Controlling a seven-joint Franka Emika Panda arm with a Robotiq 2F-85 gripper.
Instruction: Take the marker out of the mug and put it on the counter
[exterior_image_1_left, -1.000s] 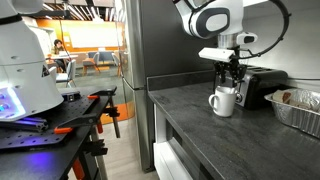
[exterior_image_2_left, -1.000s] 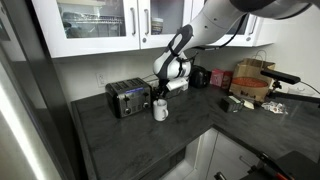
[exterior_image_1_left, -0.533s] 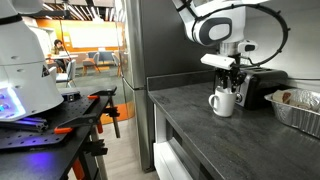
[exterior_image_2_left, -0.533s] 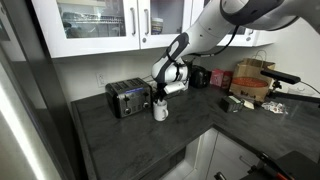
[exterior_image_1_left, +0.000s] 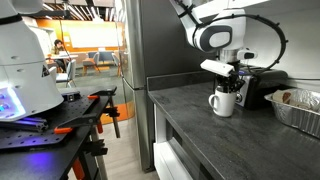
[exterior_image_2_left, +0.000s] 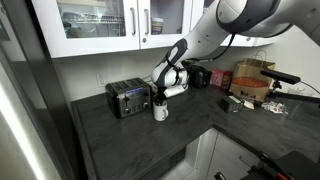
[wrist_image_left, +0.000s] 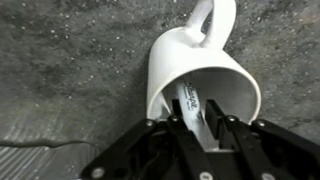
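Observation:
The white mug (exterior_image_1_left: 222, 102) stands upright on the dark grey counter (exterior_image_1_left: 185, 112), just in front of the toaster. It also shows in an exterior view (exterior_image_2_left: 160, 111). My gripper (exterior_image_1_left: 229, 84) hangs straight over the mug with its fingertips at the rim. In the wrist view the fingers (wrist_image_left: 200, 128) are closing on both sides of the marker (wrist_image_left: 191, 104), which leans inside the mug (wrist_image_left: 168, 72). The marker's label shows, and its lower end is hidden in the mug. The marker cannot be made out in either exterior view.
A black-and-silver toaster (exterior_image_1_left: 262, 85) stands right behind the mug and also shows in an exterior view (exterior_image_2_left: 127, 98). A foil tray (exterior_image_1_left: 300, 108) lies further along the counter. A cardboard box (exterior_image_2_left: 250, 80) and clutter sit at the far end. A black workbench (exterior_image_1_left: 50, 125) stands beyond the counter's front edge.
The wrist and gripper have come down a little toward the mug. The mug has not moved.

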